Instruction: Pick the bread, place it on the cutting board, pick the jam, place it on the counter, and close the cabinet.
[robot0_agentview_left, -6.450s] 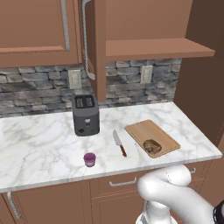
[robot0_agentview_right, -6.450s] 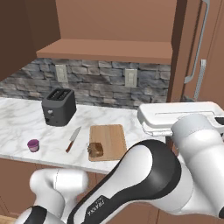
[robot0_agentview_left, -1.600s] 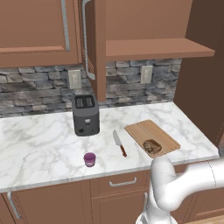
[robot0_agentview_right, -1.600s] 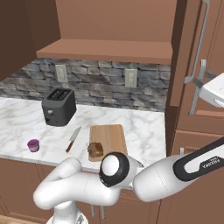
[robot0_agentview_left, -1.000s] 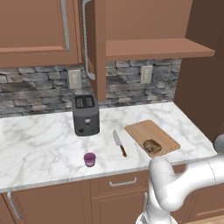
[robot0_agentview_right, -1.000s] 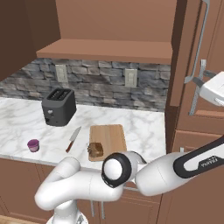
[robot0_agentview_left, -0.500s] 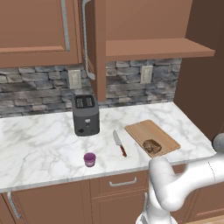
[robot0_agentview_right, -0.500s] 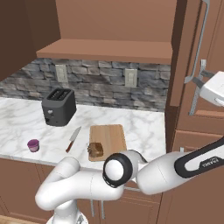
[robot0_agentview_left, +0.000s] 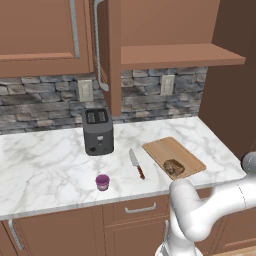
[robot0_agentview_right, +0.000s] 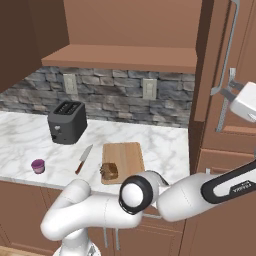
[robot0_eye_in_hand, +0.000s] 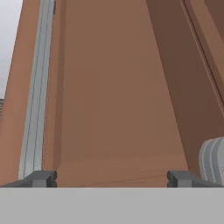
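Facing the open cabinet door (robot0_eye_in_hand: 113, 96), the tool (robot0_eye_in_hand: 111, 178) is spread and empty; a glancing push could slip off its handle (robot0_eye_in_hand: 35, 100), leaving it ajar.

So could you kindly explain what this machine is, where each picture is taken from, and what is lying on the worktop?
It is a white robot arm on a drivable base in a rendered kitchen. Two cameras ride behind it, left and right; a third looks along its hand at a brown cabinet door. On the marble counter stand a toaster, a knife, a purple jam jar and a cutting board carrying the bread. The gripper is open and holds nothing.
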